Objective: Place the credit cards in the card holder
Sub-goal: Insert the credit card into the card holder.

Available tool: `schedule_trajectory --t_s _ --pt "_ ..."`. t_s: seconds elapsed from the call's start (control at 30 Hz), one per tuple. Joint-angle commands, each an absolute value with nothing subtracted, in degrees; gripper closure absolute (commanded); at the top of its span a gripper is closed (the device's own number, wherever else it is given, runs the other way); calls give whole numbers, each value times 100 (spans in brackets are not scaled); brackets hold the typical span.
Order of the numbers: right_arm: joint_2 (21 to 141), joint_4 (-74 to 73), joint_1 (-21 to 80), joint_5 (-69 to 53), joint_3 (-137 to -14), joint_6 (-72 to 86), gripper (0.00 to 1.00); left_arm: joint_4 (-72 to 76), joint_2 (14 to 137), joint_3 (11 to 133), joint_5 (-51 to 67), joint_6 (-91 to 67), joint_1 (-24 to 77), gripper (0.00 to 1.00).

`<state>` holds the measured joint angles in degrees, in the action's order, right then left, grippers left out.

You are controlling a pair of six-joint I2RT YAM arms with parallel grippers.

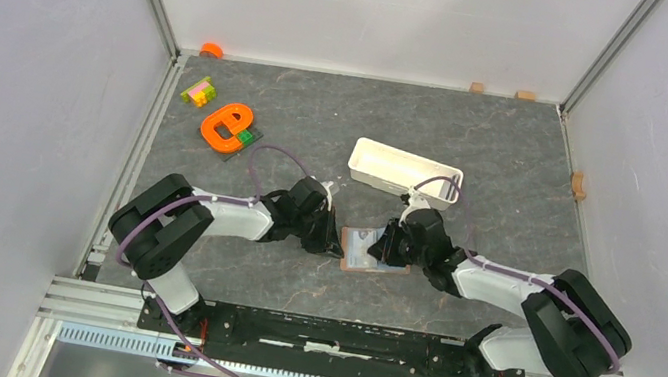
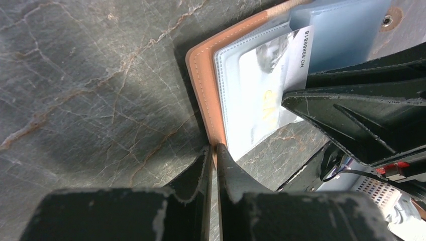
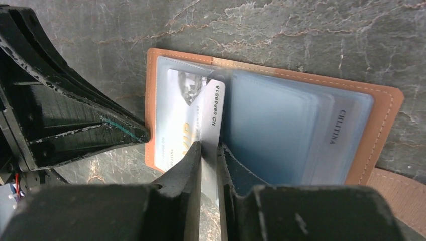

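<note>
Item 1: card holder (image 1: 363,250), brown, lying open and flat on the grey marbled table (image 1: 321,116) between both arms, clear sleeves (image 3: 271,130) fanned on its right half. Item 2: credit card (image 3: 183,125), pale, printed with a number, partly inside a left-hand sleeve. Left gripper (image 2: 213,150): fingers pressed nearly together, pinching the holder's brown cover edge. Right gripper (image 3: 209,148): fingers narrowly apart with the card's edge in the gap; whether they grip it cannot be told. Item 3: white tray (image 1: 391,184), beyond the holder.
</note>
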<state>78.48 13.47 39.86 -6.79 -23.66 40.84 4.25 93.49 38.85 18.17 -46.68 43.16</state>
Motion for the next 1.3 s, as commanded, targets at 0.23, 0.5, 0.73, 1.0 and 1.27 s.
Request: schedule_trajectory --t_s 0.23,0.5,0.73,1.0,1.27 --pt "7125 -390 4157 -77 -2786 3497 59 643 9375 3777 1565 -4782 4386 90" --pt "7296 -111 4157 -373 -2654 3676 56 642 9383 3796 1582 -4769 4386 91" --pt "7565 490 4166 -826 -2596 3895 60 642 9387 3800 1606 -4746 4386 91" --pt "7700 926 4240 -1087 -2766 3834 63 642 9345 3796 1600 -4734 4386 92" --pt "7747 1107 4280 -1270 -2842 3763 64 540 9207 3767 1424 -4702 4386 93"
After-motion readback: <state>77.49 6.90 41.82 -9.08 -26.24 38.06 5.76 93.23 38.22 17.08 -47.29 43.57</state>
